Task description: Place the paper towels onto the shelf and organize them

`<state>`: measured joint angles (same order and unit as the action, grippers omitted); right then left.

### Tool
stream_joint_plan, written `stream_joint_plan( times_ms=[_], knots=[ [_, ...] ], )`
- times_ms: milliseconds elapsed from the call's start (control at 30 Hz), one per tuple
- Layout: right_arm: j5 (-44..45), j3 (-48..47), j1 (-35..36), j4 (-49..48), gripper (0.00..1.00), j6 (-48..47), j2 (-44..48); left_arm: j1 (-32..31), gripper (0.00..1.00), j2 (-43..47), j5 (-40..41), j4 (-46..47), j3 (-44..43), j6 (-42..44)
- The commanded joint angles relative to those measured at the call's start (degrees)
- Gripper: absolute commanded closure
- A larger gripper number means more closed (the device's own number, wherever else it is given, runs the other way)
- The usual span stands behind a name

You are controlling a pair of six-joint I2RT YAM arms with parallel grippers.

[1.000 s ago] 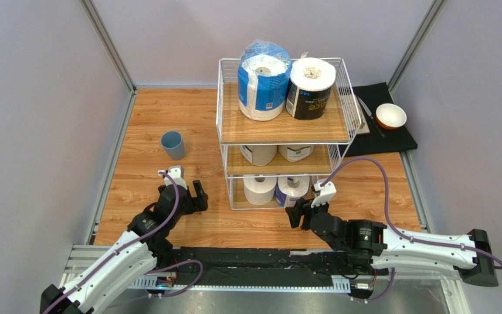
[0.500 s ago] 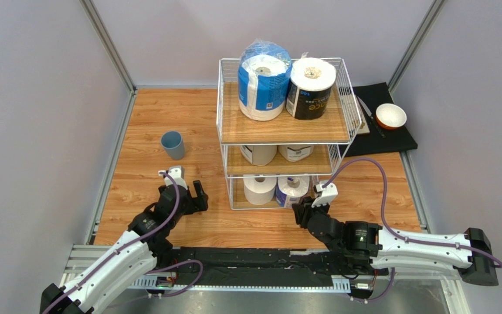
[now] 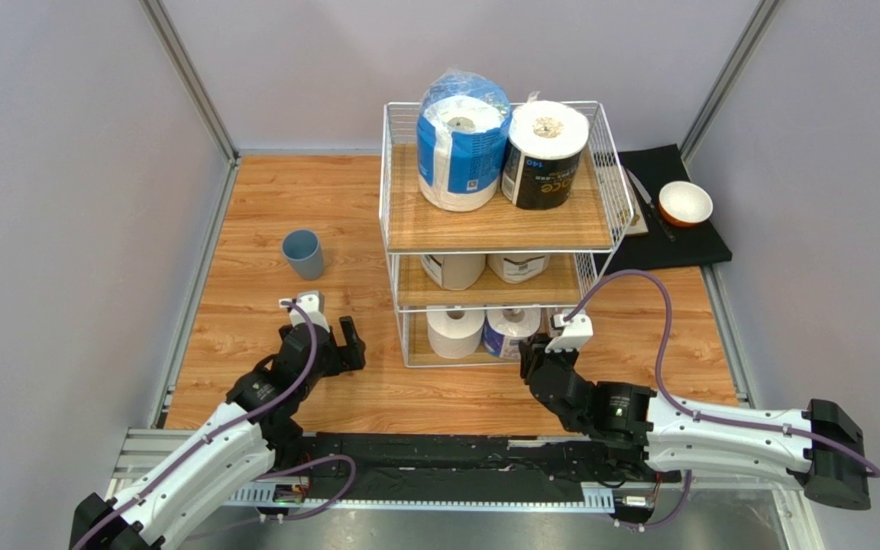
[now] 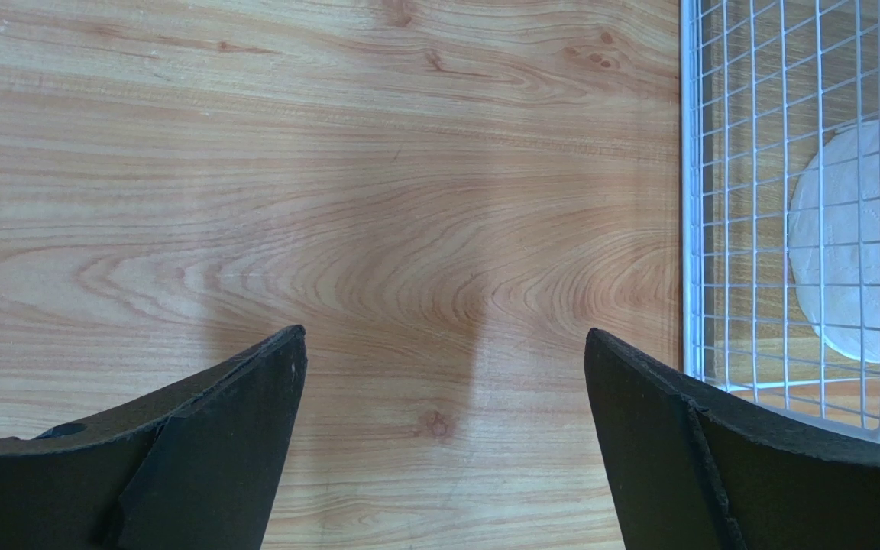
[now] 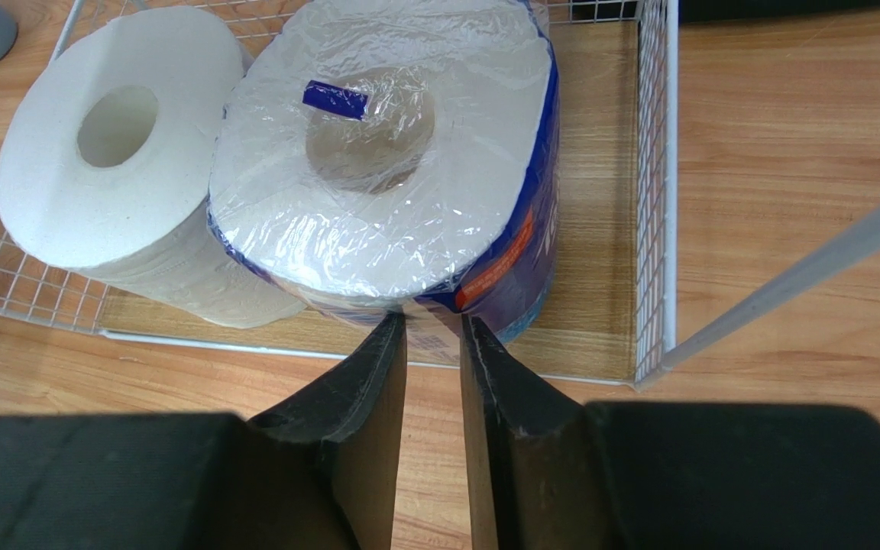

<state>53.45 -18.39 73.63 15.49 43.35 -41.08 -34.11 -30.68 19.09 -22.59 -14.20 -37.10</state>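
Nudging the wrapped roll [image 5: 410, 183], right pincer [image 5: 433, 344] (jaws nearly closed, empty).

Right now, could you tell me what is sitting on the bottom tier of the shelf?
Two rolls stand upright side by side: the plain white roll and the plastic-wrapped roll. The boards above cover the tier's back in the top view.

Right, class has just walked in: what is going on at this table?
One of two robot arms is working at a wire shelf of paper towels. All six rolls sit on it, two per tier. The right gripper, fingers nearly closed, is at the wrapped roll on the bottom tier, beside a plain white roll. The left gripper hangs open over bare table.
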Motion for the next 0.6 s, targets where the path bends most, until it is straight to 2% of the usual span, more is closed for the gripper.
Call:
stream_joint_plan(
  times_ms=[0, 167, 367, 533, 567],
  knots=[
    [0.7, 0.1, -1.7, -7.2, 0.73, -2.2, -1.5, -0.2, 0.01, -0.4, -0.4, 2.6, 0.0, -0.1],
    [-1.5, 0.3, -4.0, -11.1, 0.73, -4.3, -3.1, -0.2, 0.01, -0.3, -0.3, 2.4, -0.1, 0.1],
    [-3.3, -0.5, -4.3, -9.3, 0.74, -4.3, -2.7, -0.2, 0.01, 0.1, -0.4, 1.8, -0.1, -0.1],
    [-7.1, -0.6, -4.2, -1.7, 0.67, -1.3, 3.8, -0.2, 0.01, 0.8, -0.5, 1.6, -0.2, -0.1],
    [-7.6, -0.6, -4.1, -0.5, 0.61, -0.9, 5.2, -0.2, 0.01, 0.9, -0.5, 1.5, -0.2, -0.2]
  ],
)
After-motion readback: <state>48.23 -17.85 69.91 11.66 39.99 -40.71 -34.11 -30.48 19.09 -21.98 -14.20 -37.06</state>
